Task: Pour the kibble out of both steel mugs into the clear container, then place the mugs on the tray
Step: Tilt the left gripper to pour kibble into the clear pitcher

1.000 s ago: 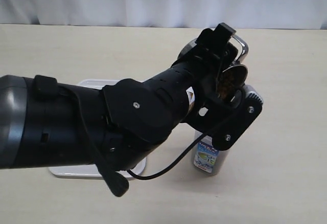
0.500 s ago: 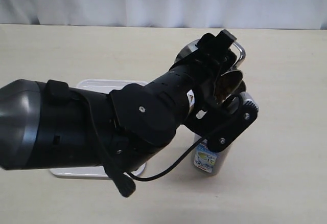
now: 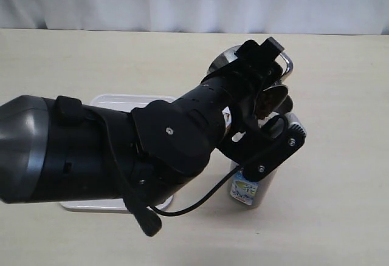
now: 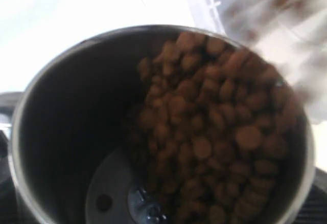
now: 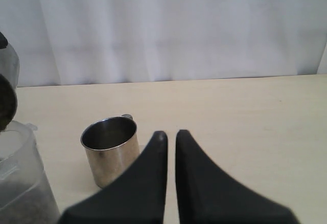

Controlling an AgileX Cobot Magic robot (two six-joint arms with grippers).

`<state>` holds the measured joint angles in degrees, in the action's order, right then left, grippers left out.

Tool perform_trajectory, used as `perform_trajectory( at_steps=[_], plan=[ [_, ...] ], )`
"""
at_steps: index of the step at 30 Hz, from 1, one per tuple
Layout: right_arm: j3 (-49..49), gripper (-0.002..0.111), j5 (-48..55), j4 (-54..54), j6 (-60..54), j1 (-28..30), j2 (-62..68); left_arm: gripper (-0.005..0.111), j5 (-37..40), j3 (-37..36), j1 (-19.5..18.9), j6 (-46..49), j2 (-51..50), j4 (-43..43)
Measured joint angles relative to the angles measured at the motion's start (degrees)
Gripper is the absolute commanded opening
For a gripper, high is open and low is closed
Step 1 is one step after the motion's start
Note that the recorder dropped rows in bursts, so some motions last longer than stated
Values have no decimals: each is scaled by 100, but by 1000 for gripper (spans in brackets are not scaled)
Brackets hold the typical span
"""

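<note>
Pouring kibble (image 4: 204, 132) from tilted steel mug (image 4: 46, 132), clamped in left pincer (image 3: 265, 75), into clear container (image 3: 265, 184), blue label (image 3: 243, 188) unreadable; right pincer (image 5: 171, 136) together.

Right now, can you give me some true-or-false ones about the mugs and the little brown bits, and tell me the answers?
1. The left arm is tipping a mug, and kibble is sliding out of it. True.
2. The other mug is full of kibble. False: it looks empty inside.
3. The right gripper is holding a mug. False: it holds nothing, and its fingers are almost together.
4. The clear container already has kibble at its bottom. True.
5. Both mugs sit on the tray. False: one is tipped up in the air, and the other stands on the table.
</note>
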<state>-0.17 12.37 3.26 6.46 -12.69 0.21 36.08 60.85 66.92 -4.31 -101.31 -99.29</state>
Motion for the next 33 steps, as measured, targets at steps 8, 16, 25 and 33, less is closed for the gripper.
perform_trajectory(
  at_steps=[8,16,25,33],
  plan=[
    [0,5,0,0,0,0,0,0,246,0,123,205,0,0],
    [0,5,0,0,0,0,0,0,463,0,234,398,0,-10],
    [0,5,0,0,0,0,0,0,499,0,264,562,0,-21],
    [0,5,0,0,0,0,0,0,569,0,367,588,0,-21]
  ],
)
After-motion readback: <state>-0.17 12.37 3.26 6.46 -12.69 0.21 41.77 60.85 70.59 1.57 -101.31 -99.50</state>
